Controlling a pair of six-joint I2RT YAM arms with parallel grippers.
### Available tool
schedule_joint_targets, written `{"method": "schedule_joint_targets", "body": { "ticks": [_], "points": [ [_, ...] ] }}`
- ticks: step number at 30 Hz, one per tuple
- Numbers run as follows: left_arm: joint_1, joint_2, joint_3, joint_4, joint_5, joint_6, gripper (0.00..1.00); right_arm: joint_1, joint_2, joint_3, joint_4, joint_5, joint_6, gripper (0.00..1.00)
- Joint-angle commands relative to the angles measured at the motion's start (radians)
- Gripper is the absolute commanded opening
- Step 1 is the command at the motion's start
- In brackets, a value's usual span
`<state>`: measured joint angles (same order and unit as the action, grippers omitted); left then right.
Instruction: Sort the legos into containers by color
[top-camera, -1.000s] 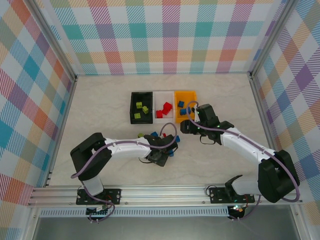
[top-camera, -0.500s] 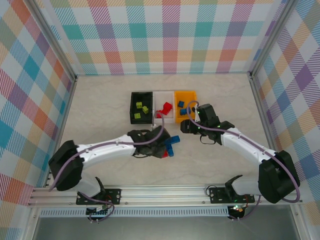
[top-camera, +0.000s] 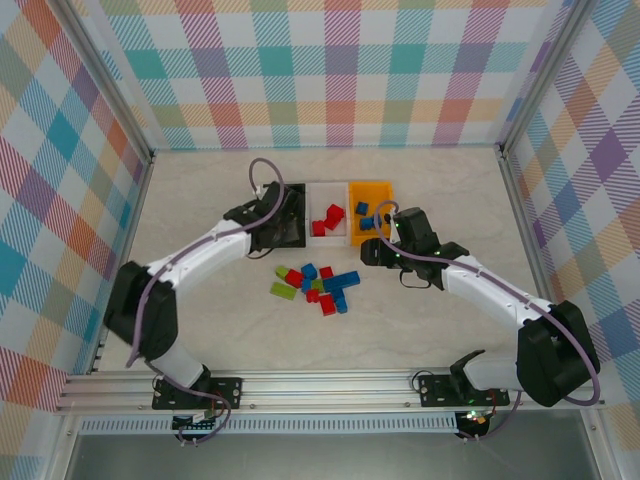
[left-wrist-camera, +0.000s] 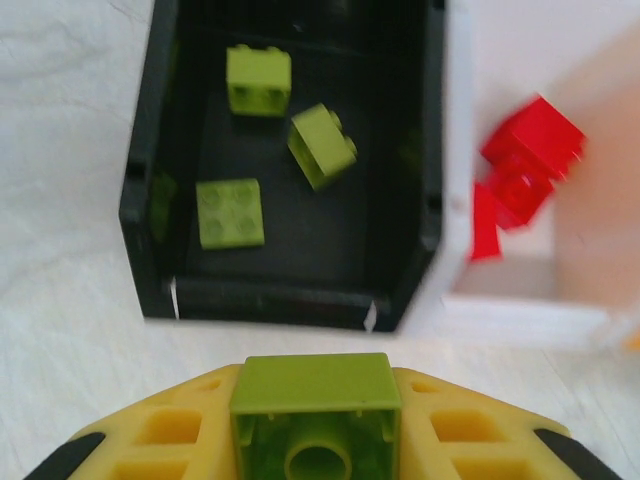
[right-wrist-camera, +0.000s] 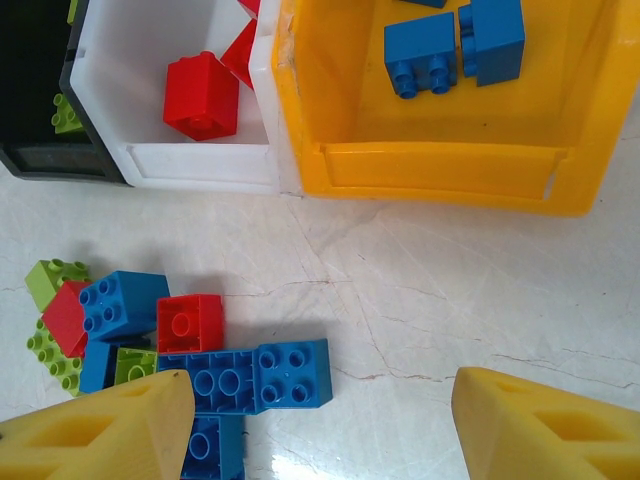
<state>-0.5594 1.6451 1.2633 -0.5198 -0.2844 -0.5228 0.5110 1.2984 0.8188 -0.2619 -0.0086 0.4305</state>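
Green lego (left-wrist-camera: 315, 385), left tool (left-wrist-camera: 316, 450): moved from pile (top-camera: 318, 285) to black bin (left-wrist-camera: 140, 180).

On my top feed, a pale, marble-veined table (top-camera: 200, 210) fills the middle of the frame. A pastel plaid back wall (top-camera: 340, 70) runs across the top, with a matching side wall (top-camera: 55, 200) down the left edge and another plaid panel (top-camera: 595, 180) down the right. An aluminium rail (top-camera: 330, 388) spans the bottom. A slanted metal post (top-camera: 106, 85) marks the upper left corner.
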Motion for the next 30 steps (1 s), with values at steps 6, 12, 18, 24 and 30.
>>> {"method": "schedule_joint_targets", "body": {
  "ticks": [6, 12, 18, 24, 30],
  "points": [
    [0.064, 0.271, 0.267, -0.039, -0.070, -0.027, 0.35, -0.003, -0.044, -0.034, 0.009, -0.010, 0.006, 0.70],
    [0.064, 0.343, 0.351, -0.072, -0.050, -0.032, 0.64, -0.003, -0.057, -0.043, 0.002, -0.031, 0.005, 0.72],
    [0.061, 0.274, 0.313, -0.037, -0.018, -0.038, 0.78, -0.003, -0.073, -0.051, 0.008, -0.032, 0.001, 0.72],
    [0.040, 0.162, 0.247, -0.006, 0.004, -0.042, 0.89, -0.003, -0.074, -0.059, 0.034, -0.066, 0.005, 0.72],
    [0.001, 0.001, 0.126, 0.035, 0.027, -0.052, 1.00, 0.000, -0.057, -0.056, 0.070, -0.151, 0.002, 0.70]
  ]
}}
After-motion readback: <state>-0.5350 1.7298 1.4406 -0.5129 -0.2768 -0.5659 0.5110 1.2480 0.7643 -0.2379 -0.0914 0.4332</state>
